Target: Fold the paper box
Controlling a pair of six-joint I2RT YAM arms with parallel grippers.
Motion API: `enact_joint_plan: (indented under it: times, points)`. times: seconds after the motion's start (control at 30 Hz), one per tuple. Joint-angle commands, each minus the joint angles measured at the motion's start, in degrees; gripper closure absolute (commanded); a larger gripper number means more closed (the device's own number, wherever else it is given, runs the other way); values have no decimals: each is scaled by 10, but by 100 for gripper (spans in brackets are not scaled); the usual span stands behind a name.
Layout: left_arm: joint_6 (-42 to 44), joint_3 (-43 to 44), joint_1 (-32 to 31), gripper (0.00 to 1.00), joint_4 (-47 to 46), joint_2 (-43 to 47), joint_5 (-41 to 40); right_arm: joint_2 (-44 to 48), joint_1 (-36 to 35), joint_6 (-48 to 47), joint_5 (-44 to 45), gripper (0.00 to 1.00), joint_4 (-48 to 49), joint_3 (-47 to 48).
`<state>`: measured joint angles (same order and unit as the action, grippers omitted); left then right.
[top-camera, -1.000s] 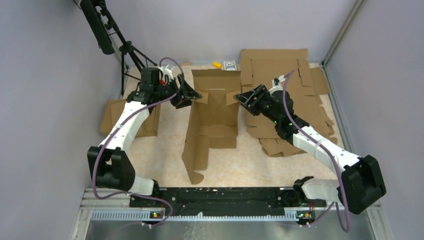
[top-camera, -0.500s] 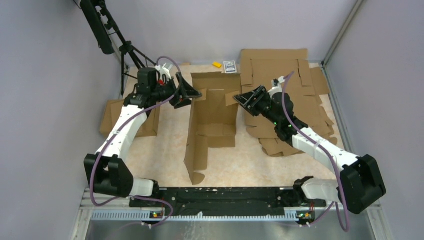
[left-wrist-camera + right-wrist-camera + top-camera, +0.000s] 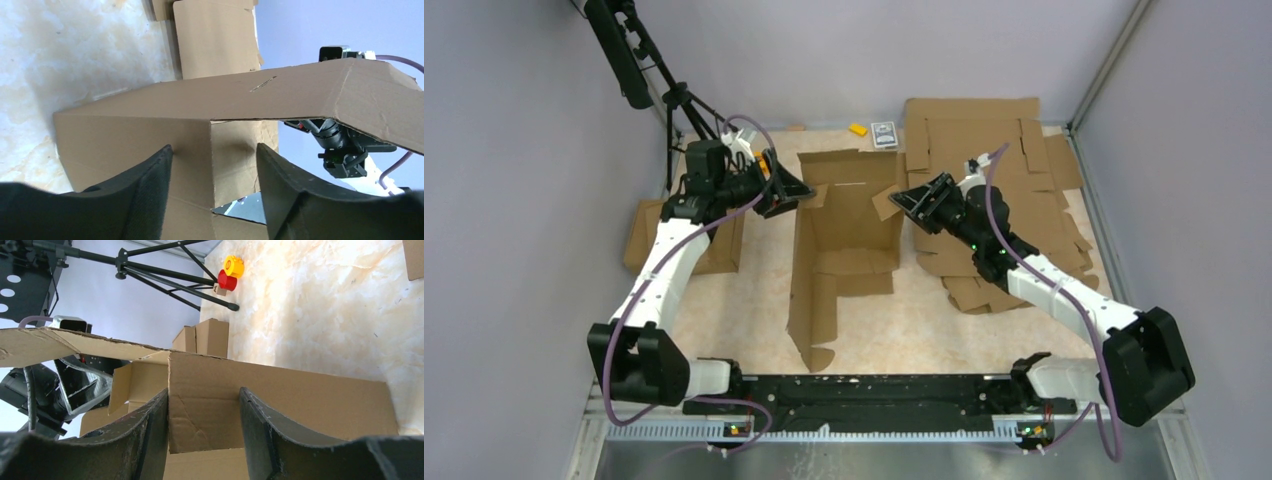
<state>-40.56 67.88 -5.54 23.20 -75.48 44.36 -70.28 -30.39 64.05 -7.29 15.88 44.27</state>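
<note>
The paper box (image 3: 849,225) stands half formed in the middle of the table, its side walls raised and a long panel reaching toward the arms. My left gripper (image 3: 800,190) is open at the small flap on the box's far left corner. In the left wrist view the box wall (image 3: 150,135) fills the gap beyond my left gripper (image 3: 214,152), and nothing is pinched. My right gripper (image 3: 901,199) is open at the bent flap on the far right corner. In the right wrist view my right gripper (image 3: 204,392) faces the brown panel (image 3: 280,400) flat on.
A pile of flat slotted cardboard sheets (image 3: 984,150) covers the back right. Smaller cardboard pieces (image 3: 649,235) lie at the left by a black tripod (image 3: 674,100). A yellow block (image 3: 857,128) and a small card box (image 3: 883,133) lie at the far edge.
My left gripper has drawn slightly left and back, and the box's far left corner has shifted left with it. My right gripper has edged a little toward the box.
</note>
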Motion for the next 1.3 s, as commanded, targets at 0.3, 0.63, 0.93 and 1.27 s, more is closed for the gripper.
enact_joint_plan:
  times: [0.3,0.63,0.93,1.27]
  points:
    - [-14,-17,4,62,-31,19,25,-25,-35,4,-6,51,19,47]
    - [41,8,6,36,21,31,-17,-36,-40,-15,15,52,-9,58]
    - [67,6,10,16,54,67,-65,-34,-41,-21,21,53,-19,57]
    - [67,-17,19,13,69,121,-74,-31,-46,-28,26,53,-33,50]
